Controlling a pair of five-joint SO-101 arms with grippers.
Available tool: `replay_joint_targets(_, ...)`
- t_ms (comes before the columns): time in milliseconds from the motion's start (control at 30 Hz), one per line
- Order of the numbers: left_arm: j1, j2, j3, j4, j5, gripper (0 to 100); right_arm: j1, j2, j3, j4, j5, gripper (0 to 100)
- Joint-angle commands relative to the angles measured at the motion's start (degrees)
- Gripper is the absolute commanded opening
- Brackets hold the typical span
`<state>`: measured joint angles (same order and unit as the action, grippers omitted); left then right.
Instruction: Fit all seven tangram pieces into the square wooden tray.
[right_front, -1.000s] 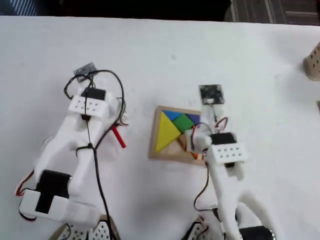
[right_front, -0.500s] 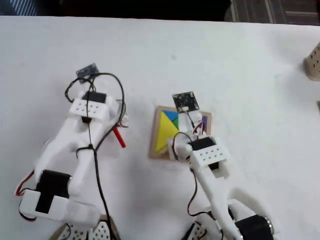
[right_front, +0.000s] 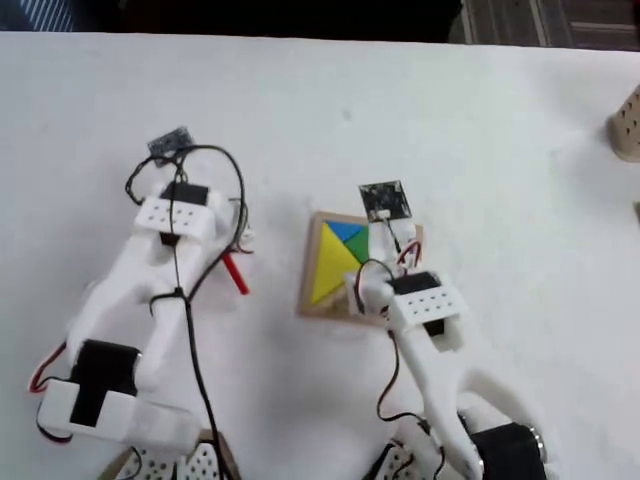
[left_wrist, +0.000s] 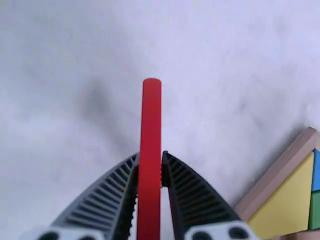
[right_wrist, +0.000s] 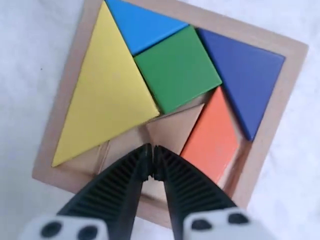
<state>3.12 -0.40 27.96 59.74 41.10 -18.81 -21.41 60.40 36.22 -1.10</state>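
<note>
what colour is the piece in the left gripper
Red. The piece, clamped in the left gripper, shows best in the left wrist view.

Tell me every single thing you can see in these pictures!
table: one, white, under everything
tray: one, light wood, on the table
yellow triangle: one, yellow, in the tray
light blue triangle: one, light blue, in the tray's corner
green square: one, green, tray's middle
dark blue triangle: one, dark blue, beside the green square
orange piece: one, orange, in the tray
red piece: one, red, outside the tray
block with holes: one, tan, table's edge
left gripper: one, black, shut on the red piece
right gripper: one, black, shut, over the tray's bare part
</note>
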Motion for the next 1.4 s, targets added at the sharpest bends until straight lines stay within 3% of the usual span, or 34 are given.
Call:
replay_joint_targets(0,-1.3,-2.3,-0.3,-1.2,-0.8,2,1.3,1.1,-2.3,0.8,0.6,1.8)
replay_joint_targets(467,-1.3,-2.3,-0.3,-1.2,-0.8,2,6.0,0.7,-2.7,0.8,1.0,1.8)
replay_joint_targets(867,0.0,-2.6,-0.3,-0.8,-0.4,2,8.8,-18.9,4.3,6.2,1.0,1.8)
replay_joint_targets(967,4.3,-2.6,-0.5,-0.8,-0.4,2,11.2,-20.3,5.2,6.0,1.1,1.8)
replay_joint_targets(1133,17.2,-2.7,-1.2,-0.8,-0.1,2,16.8,-20.2,5.2,2.9,1.1,1.8)
replay_joint_targets(1300,25.3,-2.1,-4.6,-2.2,12.8,2,22.3,-20.3,5.1,2.9,2.4,1.9)
replay_joint_targets(1367,26.9,-1.2,-5.0,-6.8,18.3,2,22.8,-20.3,5.1,2.9,2.8,1.9)
